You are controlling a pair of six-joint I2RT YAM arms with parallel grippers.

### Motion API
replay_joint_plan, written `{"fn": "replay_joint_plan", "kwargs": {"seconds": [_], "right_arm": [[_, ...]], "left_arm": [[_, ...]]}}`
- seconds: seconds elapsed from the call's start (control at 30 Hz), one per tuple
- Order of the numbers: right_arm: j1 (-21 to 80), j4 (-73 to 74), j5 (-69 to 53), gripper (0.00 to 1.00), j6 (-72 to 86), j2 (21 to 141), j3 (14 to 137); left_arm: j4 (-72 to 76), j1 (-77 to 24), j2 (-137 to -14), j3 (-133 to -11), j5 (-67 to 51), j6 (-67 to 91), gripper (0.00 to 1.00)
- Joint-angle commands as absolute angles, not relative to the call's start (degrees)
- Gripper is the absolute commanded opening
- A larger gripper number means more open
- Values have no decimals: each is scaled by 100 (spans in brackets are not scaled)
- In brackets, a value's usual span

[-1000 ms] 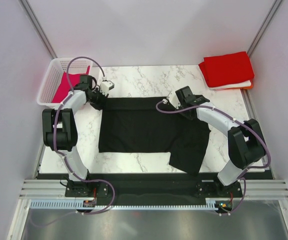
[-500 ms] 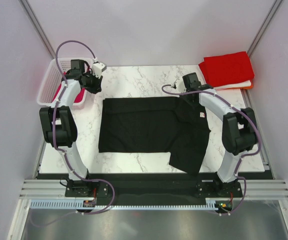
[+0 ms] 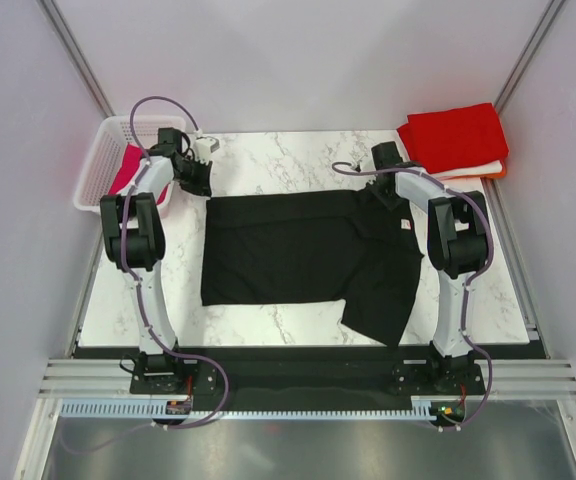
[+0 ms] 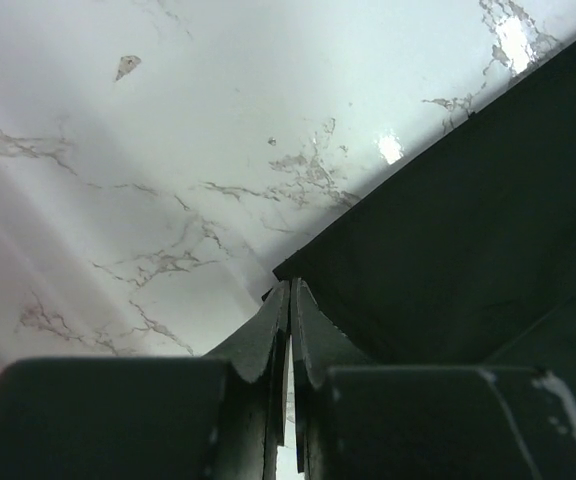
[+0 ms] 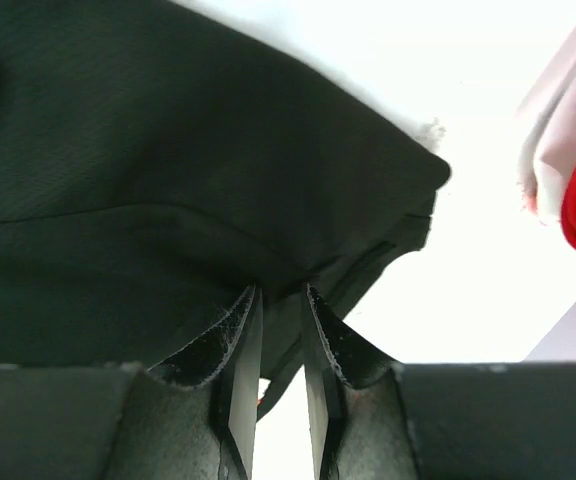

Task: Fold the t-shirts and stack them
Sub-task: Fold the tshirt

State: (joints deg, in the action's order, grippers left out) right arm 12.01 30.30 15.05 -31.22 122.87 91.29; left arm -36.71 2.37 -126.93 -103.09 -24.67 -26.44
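Top external view shows the black t-shirt (image 3: pixel 288 250) spread flat across the middle of the marble bench (image 3: pixel 278 155), with one side trailing toward the near right. Both arms reach to its far edge, one near each end. This looks like the setup for lifting that edge and folding the shirt toward the near side.

The left end effector (image 4: pixel 289 290) is clenched right at the shirt's far-left corner. The left wrist view does not settle whether cloth is actually caught between the tips. The right end effector (image 5: pixel 280 295) has its fingers narrowly parted with a fold of black cloth in the gap. It appears to be grasping the shirt at the collar end, not far from the pale neck label (image 3: pixel 405 228).

A folded red t-shirt (image 3: pixel 453 135) tops the finished stack at the far right corner, well apart from the work, which leaves the middle for folding. A magenta t-shirt (image 3: pixel 128 172) lies in the white basket (image 3: pixel 93 170) at the far left, probably next in line.
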Motion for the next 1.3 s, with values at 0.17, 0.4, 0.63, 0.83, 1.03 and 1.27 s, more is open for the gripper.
{"fn": "replay_joint_plan", "kwargs": {"seconds": [0.17, 0.4, 0.63, 0.83, 1.03, 1.27], "right_arm": [[1160, 2953, 1459, 29, -3023, 12542, 9475], [1151, 3040, 1415, 29, -3015, 12551, 9483], [1151, 3068, 1643, 29, -3102, 12428, 9527], [1160, 3032, 1880, 29, -3225, 12928, 9852], [1160, 3023, 1934, 28, -3278, 13332, 10309], [1151, 3418, 1846, 29, -3199, 13307, 10889]], "left_arm": [[-3753, 106, -12577, -10539, -2839, -2461, 7], [-3841, 70, -12594, -10117, -2874, -2496, 6], [-3937, 70, -12814, -10019, -2532, -2584, 3], [-3964, 70, -13253, -10545, -2084, -2531, 2], [-4289, -25, -13868, -11731, -1917, -2496, 2], [-4280, -184, -14002, -12709, -1854, -2374, 2]]}}
